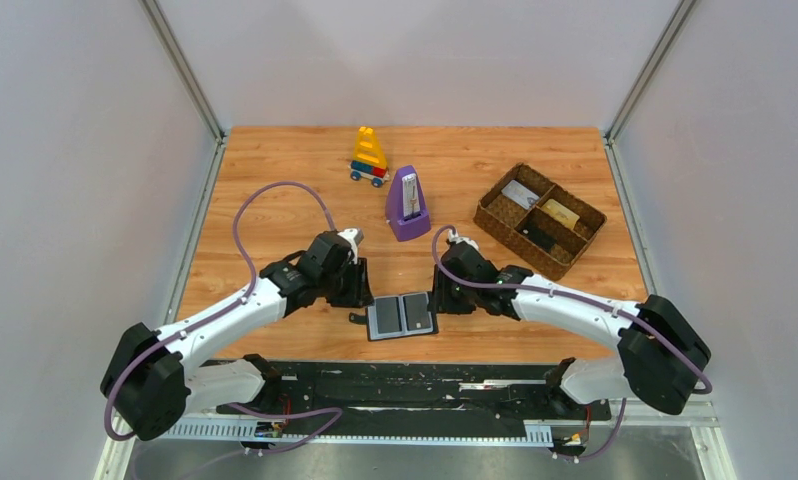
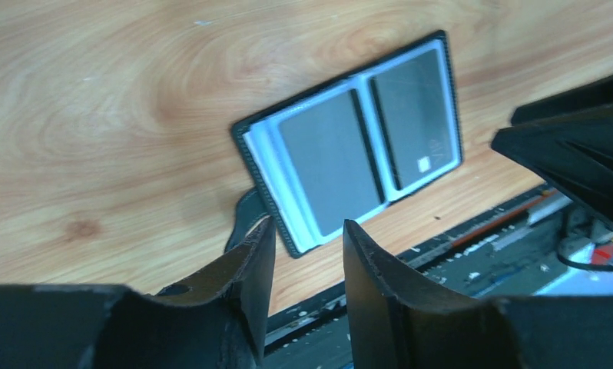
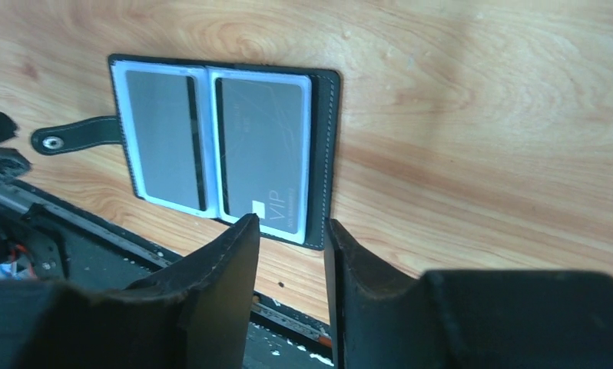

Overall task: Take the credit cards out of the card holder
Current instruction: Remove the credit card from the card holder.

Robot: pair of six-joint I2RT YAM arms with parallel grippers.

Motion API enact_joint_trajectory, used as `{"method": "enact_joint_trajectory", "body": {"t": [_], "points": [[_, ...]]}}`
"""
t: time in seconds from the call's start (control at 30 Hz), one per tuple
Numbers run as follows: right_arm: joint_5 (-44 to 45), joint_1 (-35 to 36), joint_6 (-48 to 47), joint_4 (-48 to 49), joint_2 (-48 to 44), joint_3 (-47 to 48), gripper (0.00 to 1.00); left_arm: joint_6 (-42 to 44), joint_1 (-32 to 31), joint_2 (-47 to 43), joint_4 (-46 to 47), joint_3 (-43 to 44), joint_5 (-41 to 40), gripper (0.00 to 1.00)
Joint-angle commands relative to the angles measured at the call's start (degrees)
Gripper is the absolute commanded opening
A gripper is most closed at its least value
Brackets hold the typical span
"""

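**Holder open on bench, both fingers open beside it**

I see the holder (image 1: pixel 402 316) lying flat and unfolded at the near edge of the bench (image 1: pixel 275 180), between the two arms. Its two grey-blue panels face up inside a black rim. Each panel shows one grey card in a clear sleeve. The left card (image 3: pixel 165 146) has a dark stripe along one side. The right card (image 3: pixel 261 150) has "VIP" printed near its lower end. A black strap (image 3: pixel 77 137) with a snap sticks out from the holder's left side and lies flat on the wood.

The left fingers (image 1: pixel 356 287) are just beside the holder's left end. They are parted, with nothing between them. From the left wrist camera, a corner of the holder shows in the gap. I cannot tell if they touch it.

The right fingers (image 1: pixel 441 290) are just beside the holder's right end. They are also apart and hold nothing. From the right wrist camera, the holder's near edge shows right past the tips. I cannot tell contact here either.

A brown tray (image 1: pixel 487 215) sits well apart at the far right. An orange card (image 1: pixel 562 213) lies in one compartment, a pale card (image 1: pixel 520 193) in another, and something dark that I cannot identify in a third. A purple metronome (image 1: pixel 407 205) stands upright mid-bench, and a toy (image 1: pixel 369 157) sits behind it.
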Motion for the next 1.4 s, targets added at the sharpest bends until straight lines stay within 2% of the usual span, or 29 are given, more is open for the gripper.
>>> {"method": "enact_joint_trajectory", "body": {"t": [0.0,0.2,0.47,0.67,1.03,1.37], "points": [[-5.72,-2.14,-2.62,6.49,-1.48,-0.55,0.35,-1.80,-0.11,0.41,6.19,1.62,6.79,0.46],[-10.94,-4.35,-3.92,11.22,1.65,-0.62,0.31,-5.49,-0.20,3.95,19.13,-0.94,13.73,0.45],[-15.43,-7.33,-4.86,17.31,8.28,-1.57,0.27,-9.60,-0.79,12.20,31.49,-3.57,16.97,0.42],[-16.73,-7.45,-3.90,19.90,10.73,-3.76,0.25,-10.15,-0.90,16.53,34.44,-4.39,16.69,0.41],[-16.64,-7.44,-2.22,21.51,12.46,-7.69,0.08,-11.25,-1.43,21.84,38.41,-6.46,15.43,0.39],[-16.62,-7.44,-1.96,21.81,12.22,-8.23,0.06,-13.51,-2.30,23.12,39.06,-7.33,14.30,0.36]]}}
